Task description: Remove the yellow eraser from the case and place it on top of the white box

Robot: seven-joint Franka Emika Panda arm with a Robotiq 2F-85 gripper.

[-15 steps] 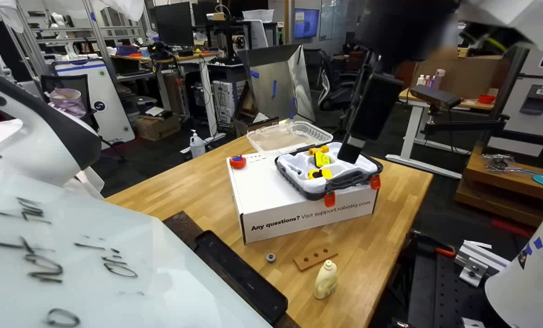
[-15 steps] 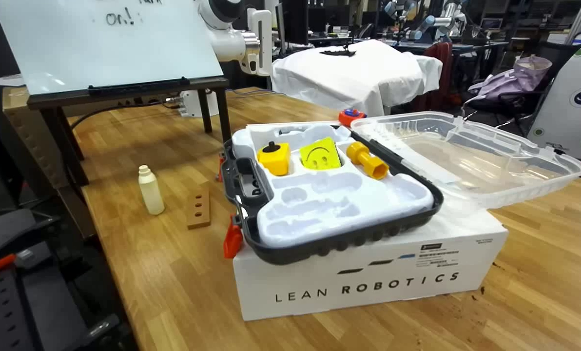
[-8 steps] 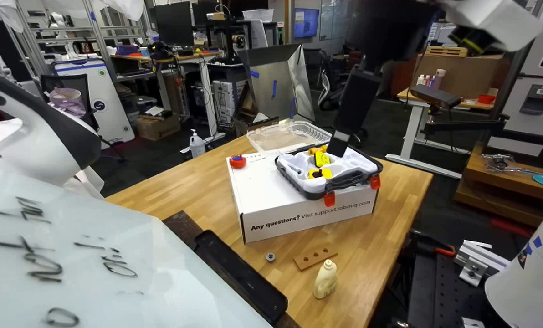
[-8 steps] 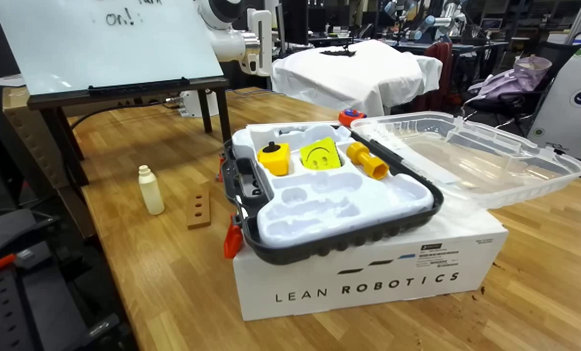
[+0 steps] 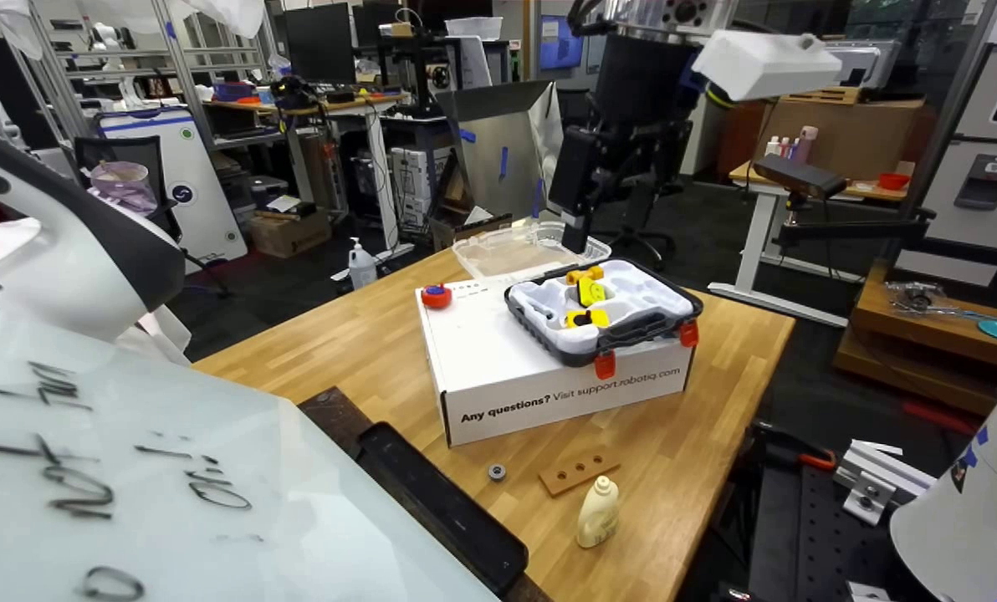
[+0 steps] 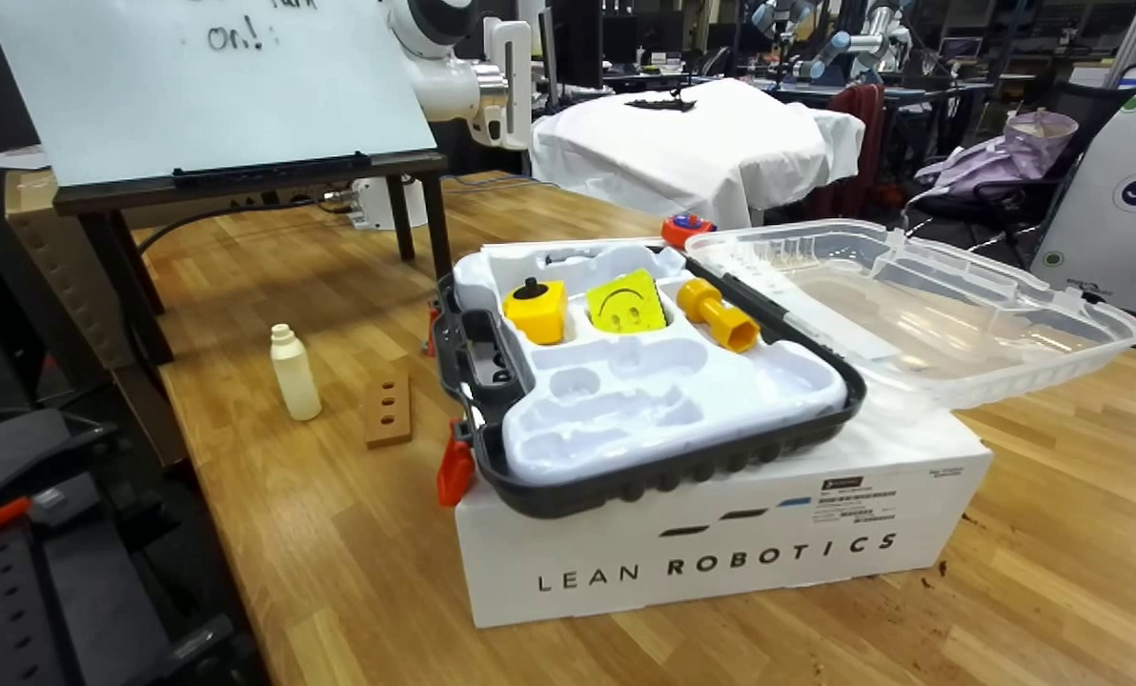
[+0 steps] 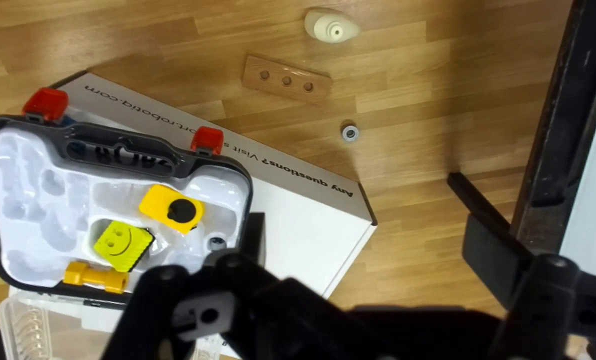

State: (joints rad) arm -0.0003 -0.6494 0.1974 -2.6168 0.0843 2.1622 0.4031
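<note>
The yellow eraser, a bright yellow-green block with a smiley face, sits in a middle compartment of the case in both exterior views (image 5: 590, 293) (image 6: 628, 303) and in the wrist view (image 7: 120, 245). The case (image 6: 616, 405) is open, black with a white moulded tray and red latches (image 7: 73, 160). It rests on the large white box (image 5: 498, 343), whose bare end shows in the wrist view (image 7: 308, 225). My gripper (image 7: 360, 215) is open and empty, its fingers wide apart above the box's bare end and the table. In an exterior view the gripper (image 5: 586, 230) hangs above the case.
A yellow block with a black knob (image 6: 537, 310) and a yellow bolt (image 6: 718, 314) lie beside the eraser. The clear lid (image 6: 959, 305) spreads behind the case. A red tape measure (image 5: 437, 297), cream bottle (image 5: 599, 512), holed wooden strip (image 5: 580, 474) and whiteboard (image 5: 172, 468) are nearby.
The gripper has moved up and to the left in an exterior view, away from in front of the case, and the arm has turned. The eraser, case and box have not moved.
</note>
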